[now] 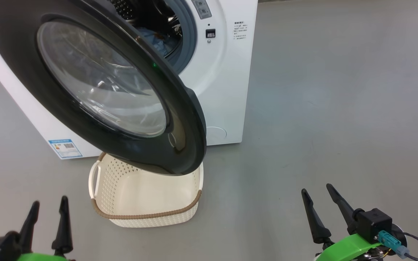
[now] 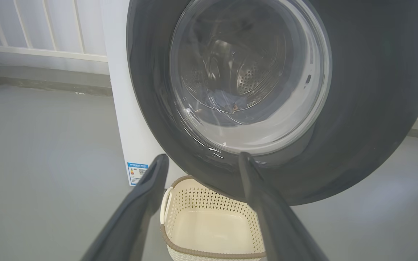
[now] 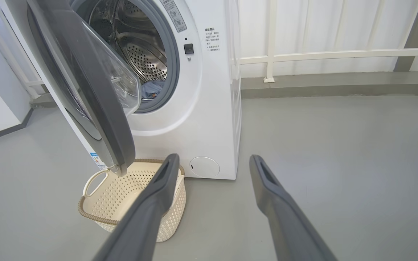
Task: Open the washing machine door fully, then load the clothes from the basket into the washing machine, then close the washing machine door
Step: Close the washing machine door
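The door [image 1: 100,81] stands partway out from the washer [image 1: 227,83], with blue clothes [image 1: 158,40] lying low in the drum. The basket [image 1: 147,216] sits on the floor under the door's lower edge. Left gripper [image 1: 49,201] and right gripper [image 1: 316,187] hover either side, fingers spread wide, holding nothing

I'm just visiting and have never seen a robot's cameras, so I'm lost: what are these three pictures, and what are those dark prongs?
One picture looks down from the robot's head; the other two come from cameras on its wrists. The dark prongs are its left gripper and right gripper, both open and holding nothing. On the floor stands a washing machine, its door swung out above an empty basket. Blue clothes lie in the drum.
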Robot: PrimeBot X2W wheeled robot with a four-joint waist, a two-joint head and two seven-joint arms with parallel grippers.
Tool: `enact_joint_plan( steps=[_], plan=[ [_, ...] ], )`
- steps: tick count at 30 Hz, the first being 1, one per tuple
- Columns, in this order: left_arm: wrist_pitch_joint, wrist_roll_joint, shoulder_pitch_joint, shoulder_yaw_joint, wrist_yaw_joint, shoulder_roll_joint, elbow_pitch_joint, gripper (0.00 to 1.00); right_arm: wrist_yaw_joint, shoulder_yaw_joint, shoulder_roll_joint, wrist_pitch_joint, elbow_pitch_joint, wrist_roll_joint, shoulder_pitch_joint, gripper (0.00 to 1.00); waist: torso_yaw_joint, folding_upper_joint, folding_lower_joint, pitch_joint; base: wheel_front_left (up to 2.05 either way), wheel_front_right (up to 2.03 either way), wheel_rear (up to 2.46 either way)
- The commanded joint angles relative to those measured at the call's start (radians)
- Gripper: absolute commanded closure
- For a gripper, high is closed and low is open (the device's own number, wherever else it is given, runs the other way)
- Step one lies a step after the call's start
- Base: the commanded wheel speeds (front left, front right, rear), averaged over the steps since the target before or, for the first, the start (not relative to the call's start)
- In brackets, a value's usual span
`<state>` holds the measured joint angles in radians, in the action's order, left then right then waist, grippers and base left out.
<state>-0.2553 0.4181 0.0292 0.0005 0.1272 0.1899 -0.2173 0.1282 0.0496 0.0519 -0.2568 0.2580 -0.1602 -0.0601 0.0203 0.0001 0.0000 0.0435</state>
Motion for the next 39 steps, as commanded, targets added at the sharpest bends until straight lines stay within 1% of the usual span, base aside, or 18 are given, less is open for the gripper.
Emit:
enact_joint_plan(
  steps=[1, 4, 15, 39],
  plan=[
    [-0.006, -0.016, 0.006, 0.054, 0.002, 0.013, 0.031, 0.0, 0.003, 0.018, -0.002, -0.005, -0.028, 0.003, -0.006, 0.0, 0.0, -0.0001, 0.0, -0.003, 0.0, 0.0, 0.0],
    [-0.006, -0.024, -0.013, 0.06, 0.003, 0.003, 0.044, 0.0, 0.003, 0.01, -0.002, -0.005, -0.029, 0.008, -0.002, 0.0, 0.003, -0.0001, 0.0, -0.006, 0.0, 0.0, 0.0],
    [-0.006, -0.03, -0.064, 0.06, 0.003, -0.007, 0.07, 0.0, 0.003, 0.001, -0.002, -0.005, -0.02, 0.022, -0.002, 0.0, 0.003, -0.0001, 0.0, -0.031, 0.0, 0.0, 0.0],
    [-0.006, -0.033, -0.075, 0.068, 0.003, -0.016, 0.069, 0.0, 0.003, -0.011, -0.002, -0.005, -0.019, 0.027, -0.009, 0.0, 0.007, -0.0001, 0.0, -0.052, 0.0, 0.0, 0.0]
  ],
)
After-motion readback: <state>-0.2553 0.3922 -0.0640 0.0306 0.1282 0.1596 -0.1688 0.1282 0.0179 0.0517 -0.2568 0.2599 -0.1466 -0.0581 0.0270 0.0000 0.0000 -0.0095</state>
